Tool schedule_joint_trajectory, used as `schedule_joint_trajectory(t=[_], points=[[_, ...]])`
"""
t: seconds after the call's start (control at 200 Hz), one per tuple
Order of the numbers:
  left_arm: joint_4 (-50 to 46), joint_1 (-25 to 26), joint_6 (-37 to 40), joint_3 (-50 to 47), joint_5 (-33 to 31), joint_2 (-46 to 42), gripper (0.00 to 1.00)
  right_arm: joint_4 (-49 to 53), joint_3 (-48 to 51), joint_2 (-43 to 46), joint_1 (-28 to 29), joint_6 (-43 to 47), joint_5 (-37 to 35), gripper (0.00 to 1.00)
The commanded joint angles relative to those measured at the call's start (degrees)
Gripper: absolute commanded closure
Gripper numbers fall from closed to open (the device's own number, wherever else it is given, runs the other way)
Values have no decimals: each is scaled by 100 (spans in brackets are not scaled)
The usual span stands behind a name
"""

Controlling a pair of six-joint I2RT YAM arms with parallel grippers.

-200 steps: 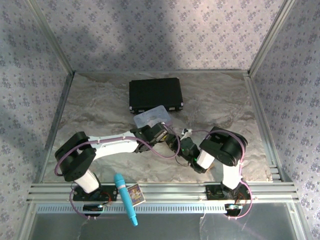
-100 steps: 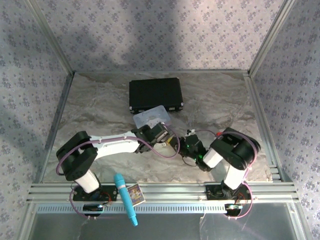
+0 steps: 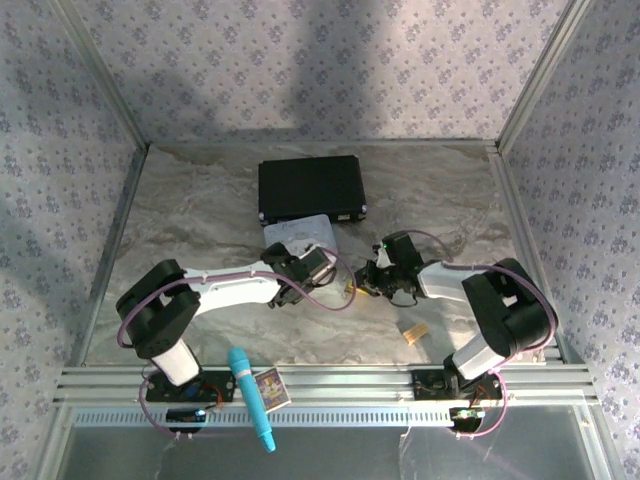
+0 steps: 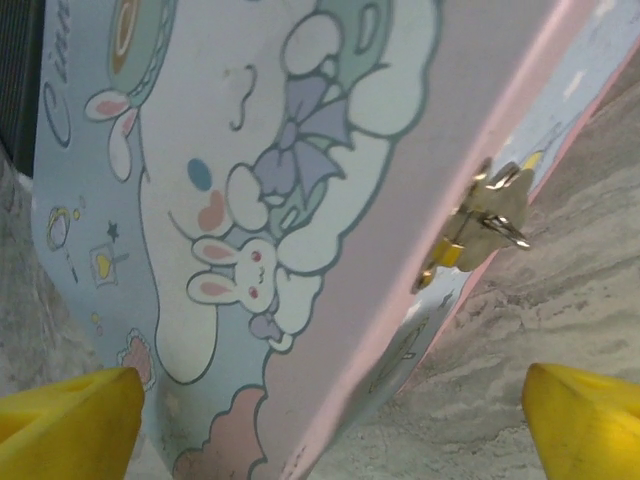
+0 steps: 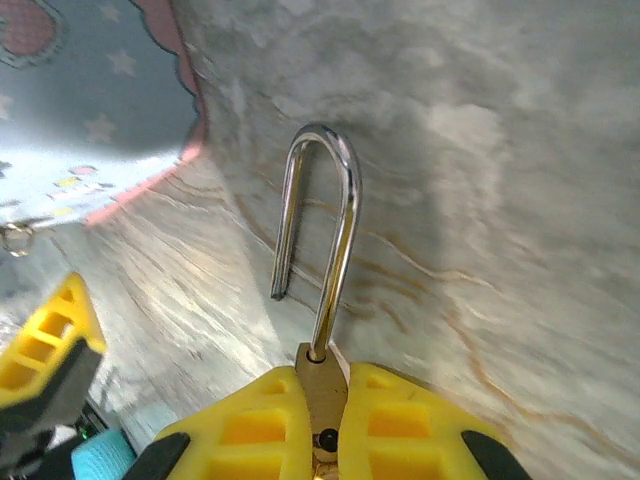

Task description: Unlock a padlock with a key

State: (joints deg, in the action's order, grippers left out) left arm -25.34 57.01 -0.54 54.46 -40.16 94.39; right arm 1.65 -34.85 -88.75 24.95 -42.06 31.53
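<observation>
Top external: high above near edge, facing down over grey marbled tabletop (image 3: pixel 200 215). Wrist views: close, low; both share pastel cartoon-printed tin box (image 4: pixel 250 150).

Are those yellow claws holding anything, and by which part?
The right claw grips the padlock by its brass body. The left claw is open, holding nothing.

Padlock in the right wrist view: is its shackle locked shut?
No, the padlock has one shackle leg ending free, outside its body.

case (image 3: pixel 310 187) behind tin box (image 3: pixel 300 232) | padlock (image 5: pixel 329 290) right of tin box
</observation>
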Motion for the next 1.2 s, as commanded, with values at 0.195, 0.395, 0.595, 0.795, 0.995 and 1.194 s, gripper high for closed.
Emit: schedule_joint_trajectory(t=[0.195,0.395,0.595,0.795,0.995,1.194], points=[[-67,-226,-1121,-49,-761,-286,0,3694,-797,-149,-340,1846,-1274,88],[99,-436,-1281,-394,-488,-746,0,3958,-1169,29,-367,1877,-1587,58],[425,-458,-1333,-857,43,-1509,0,4028,-1399,483,-317,1914,-1893,38],[850,-991,-1805,-1489,892,-3295,0,3497,-1604,1731,-323,2072,-3233,2],[1339,-2757,-1612,-1877,749,-4430,0,1362,-586,3087,-609,3358,-5029,1],[3061,-4312,-1022,-2543,-144,-3807,0,-708,792,3590,-1794,4101,-5347,1]])
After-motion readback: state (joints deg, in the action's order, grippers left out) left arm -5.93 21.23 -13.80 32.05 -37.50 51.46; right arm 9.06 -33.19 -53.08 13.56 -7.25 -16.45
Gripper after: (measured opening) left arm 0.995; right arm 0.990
